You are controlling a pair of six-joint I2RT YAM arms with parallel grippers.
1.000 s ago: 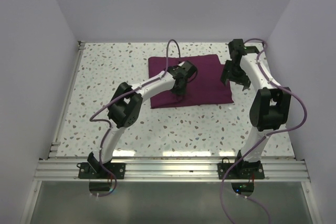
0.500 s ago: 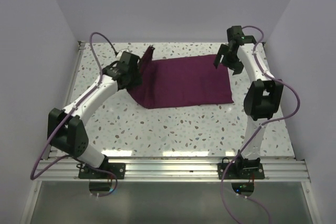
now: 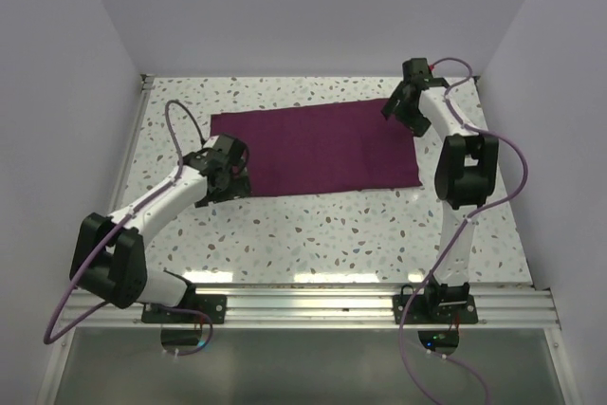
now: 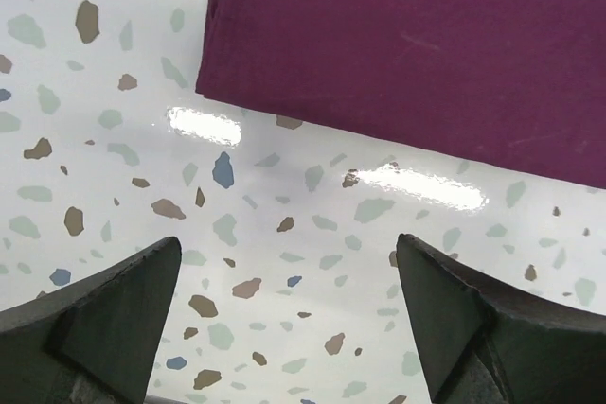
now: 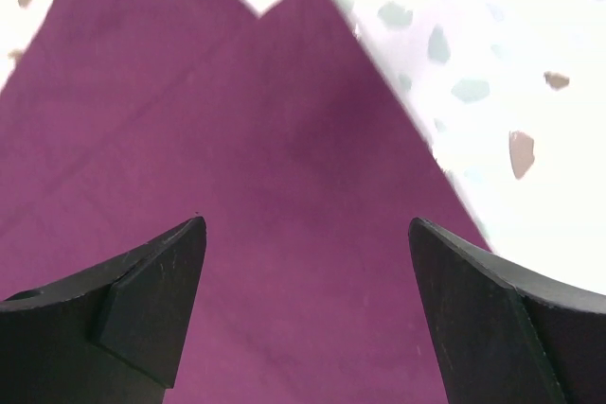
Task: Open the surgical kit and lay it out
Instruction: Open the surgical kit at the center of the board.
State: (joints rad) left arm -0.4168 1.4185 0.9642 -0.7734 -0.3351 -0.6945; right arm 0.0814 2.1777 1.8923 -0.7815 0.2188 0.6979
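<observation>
Both arms hover open-handed over a purple cloth (image 3: 322, 144) that lies flat across the far half of the speckled table (image 3: 313, 234), stretching from left of centre to the right side. The left gripper (image 3: 230, 177) sits just off the cloth's near-left corner, its fingers (image 4: 114, 319) spread wide over bare tabletop and holding nothing. The right gripper (image 3: 403, 111) hangs above the far-right corner, also wide and empty, with two overlapping points of fabric showing in its wrist view. No tray, scissors or tweezers can be seen, so they are probably under the layers that remain. The doubled edge at the near-left corner suggests more folds to open, and that seems to be the main risk: a pinch that catches two layers rather than one would likely drag the whole bundle across the slick table. A quick pull on a flap could also tip or scatter whatever steel lies inside.
</observation>
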